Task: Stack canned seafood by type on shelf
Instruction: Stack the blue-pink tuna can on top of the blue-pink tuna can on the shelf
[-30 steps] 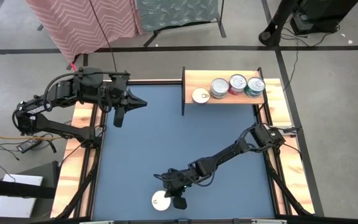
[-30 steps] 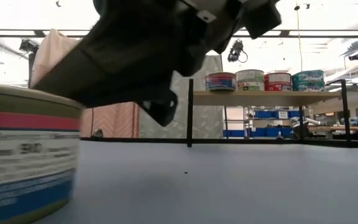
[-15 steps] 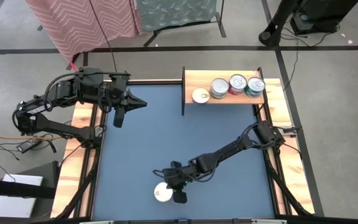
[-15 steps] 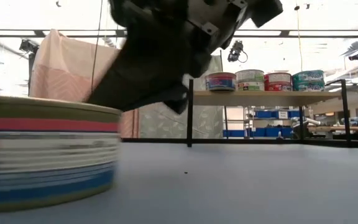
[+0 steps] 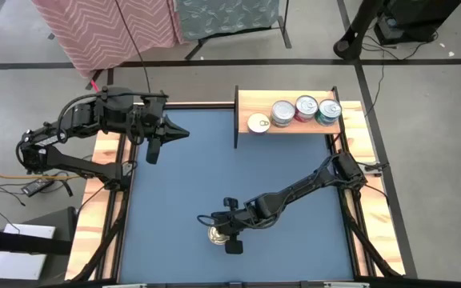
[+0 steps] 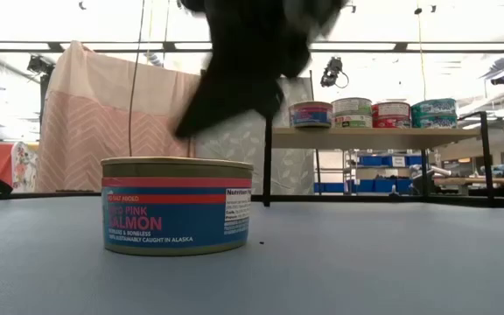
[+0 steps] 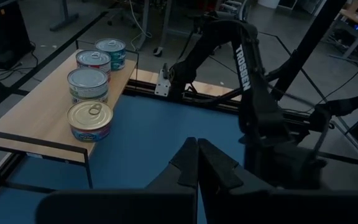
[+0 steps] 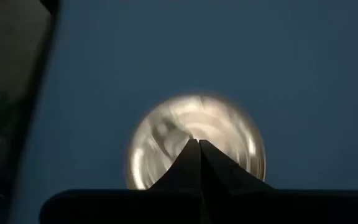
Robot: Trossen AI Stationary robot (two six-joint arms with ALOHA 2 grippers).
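- One short round seafood tin and three stacks of two tins (image 5: 294,112) stand in a row on the light-wood shelf with dark metal uprights (image 5: 250,104) at the table's far edge.
- Another tin, blue-and-red labelled salmon (image 6: 177,206), sits upright on the blue table (image 5: 214,176) near its front edge.
- The right gripper (image 5: 229,237) hangs directly over it, fingers pressed together, holding nothing.
- The left gripper (image 5: 184,133) waits at the far left, fingers together.
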